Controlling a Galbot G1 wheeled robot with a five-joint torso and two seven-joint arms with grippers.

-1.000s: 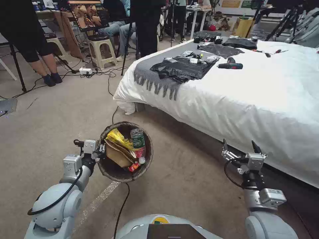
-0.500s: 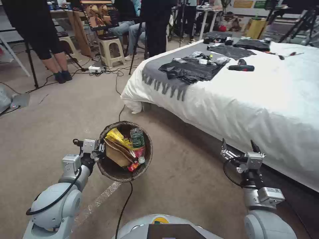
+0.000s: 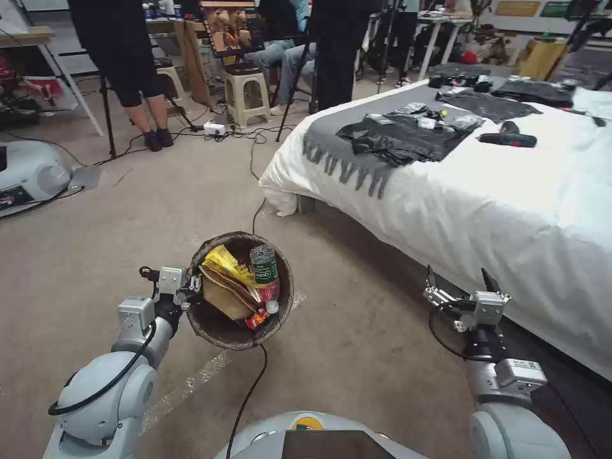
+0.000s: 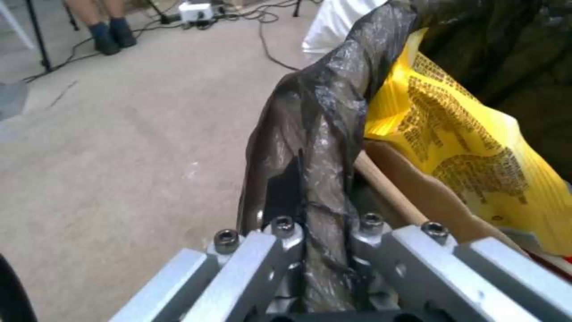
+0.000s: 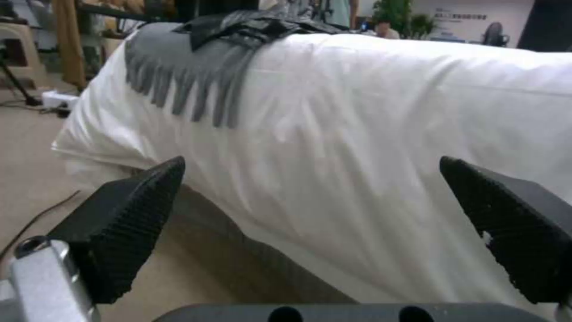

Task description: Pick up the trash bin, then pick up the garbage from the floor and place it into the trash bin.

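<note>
The bag hides the left claw's tips.

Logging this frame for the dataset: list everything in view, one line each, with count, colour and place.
trash bin: one, lined with a dark brown bag, held above the carpet at the robot's left.
garbage: yellow wrapper, brown paper bag, small red scrap, inside the bin.
bottle: one, clear with green label, inside the bin.
bed: one, white, at the right.
grey throw: one, fringed, over the bed's end.
black plastic bags: several, on the bed.
stools: two, cream, far side of the room.
left gripper: shut on the bin's rim.
right gripper: open, empty, beside the bed.
</note>
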